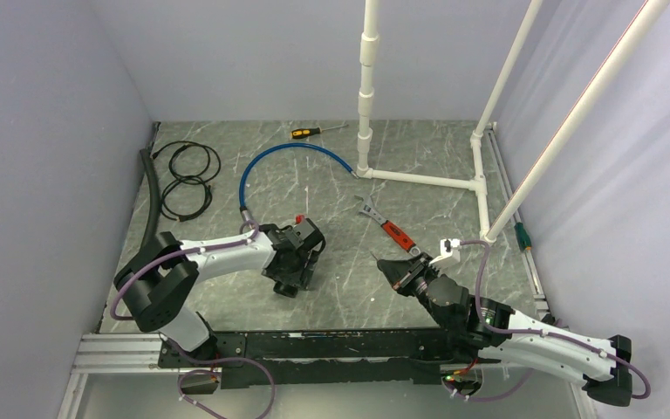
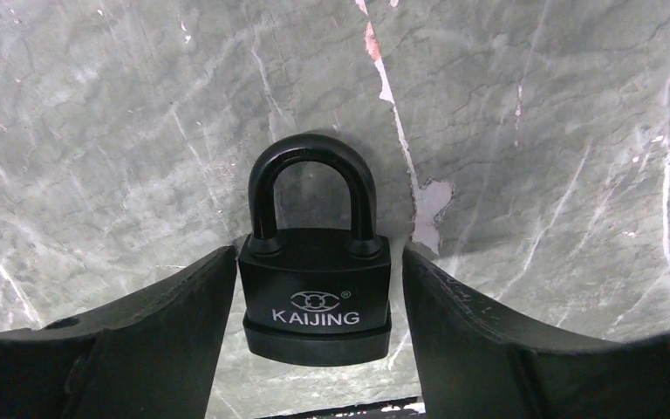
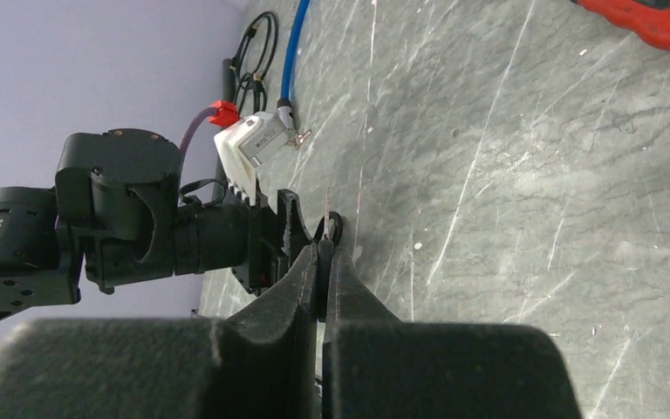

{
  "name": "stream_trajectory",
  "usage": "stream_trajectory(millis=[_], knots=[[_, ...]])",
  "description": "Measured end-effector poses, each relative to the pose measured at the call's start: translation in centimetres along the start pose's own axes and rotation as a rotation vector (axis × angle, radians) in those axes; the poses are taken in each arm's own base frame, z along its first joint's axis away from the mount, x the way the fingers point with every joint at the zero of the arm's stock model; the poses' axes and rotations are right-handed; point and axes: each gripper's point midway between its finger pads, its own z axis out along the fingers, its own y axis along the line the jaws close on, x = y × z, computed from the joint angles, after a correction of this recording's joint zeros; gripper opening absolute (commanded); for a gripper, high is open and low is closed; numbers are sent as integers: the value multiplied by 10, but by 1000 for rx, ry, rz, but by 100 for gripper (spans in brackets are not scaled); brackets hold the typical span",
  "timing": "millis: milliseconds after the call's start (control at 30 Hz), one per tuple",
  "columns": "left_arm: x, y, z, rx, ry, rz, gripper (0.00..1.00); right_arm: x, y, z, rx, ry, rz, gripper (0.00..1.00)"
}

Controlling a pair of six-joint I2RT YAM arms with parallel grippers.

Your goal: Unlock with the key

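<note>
Left gripper [image 2: 318, 255], jaws parted, straddles the padlock [image 2: 316, 292] lying flat on the table [image 2: 532, 131], shackle [image 2: 312, 150] pointing away from the wrist, left arm [image 1: 227, 249] stretched low; alongside, the right gripper [image 3: 324, 249], clenched on a thin key [image 3: 327, 206], faces it.

- Plain lilac-grey walls close in three sides: the left wall [image 1: 44, 131], the back wall [image 1: 253, 52] and the right wall [image 1: 628, 175].
- The tabletop [image 1: 436, 218] is dark grey-green and marbled, with white scratches and chips.
- A white pipe frame [image 1: 419, 178] stands at the back right, its uprights rising out of view.
- A black rail [image 1: 122, 353] lies along the near edge.
- The light is soft and even.
</note>
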Motion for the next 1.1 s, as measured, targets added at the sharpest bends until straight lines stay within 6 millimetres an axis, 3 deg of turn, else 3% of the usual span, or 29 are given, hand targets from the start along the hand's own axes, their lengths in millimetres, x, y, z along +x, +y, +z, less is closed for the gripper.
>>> stream_trajectory(millis=[67,267,333,533,667,967,1100], knots=[[0,-1,0,7,1,-2,61,0,-1,0,3,1,-2,0],[0,-6,1,29,2,-20,10,1,-3,0,10,4,-2,0],[1,-6,1,32,5,-25,0,1,-3,0,12,5,-3,0],[1,-8,-2,46,-7,-57,0,2,-5,0,16,6,-6,0],[0,-14,-15,100,-34,-101,0,1,-5,-1,15,6,-6,0],[-35,-37,-78,352,-282,-313,0,1,-5,-1,17,9,-50,0],[-47,-43,-105,481,-384,-441,0,-1,3,0,22,18,-119,0]])
